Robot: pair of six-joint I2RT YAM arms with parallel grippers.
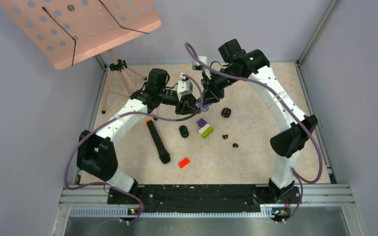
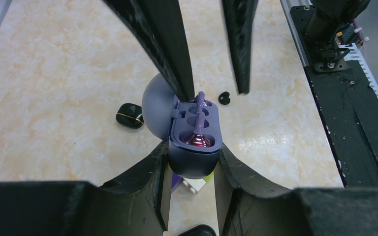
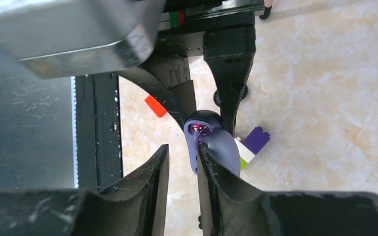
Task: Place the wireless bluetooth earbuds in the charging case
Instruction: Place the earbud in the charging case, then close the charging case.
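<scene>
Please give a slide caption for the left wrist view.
Left gripper holds the open purple case, one earbud seated; open right gripper beside a second earbud.

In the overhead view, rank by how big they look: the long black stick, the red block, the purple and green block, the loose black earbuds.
1. long black stick
2. purple and green block
3. red block, clearly smaller
4. loose black earbuds, both tiny and alike

Beige marbled tabletop (image 1: 256, 162), lavender-grey walls (image 1: 29, 123)
</scene>
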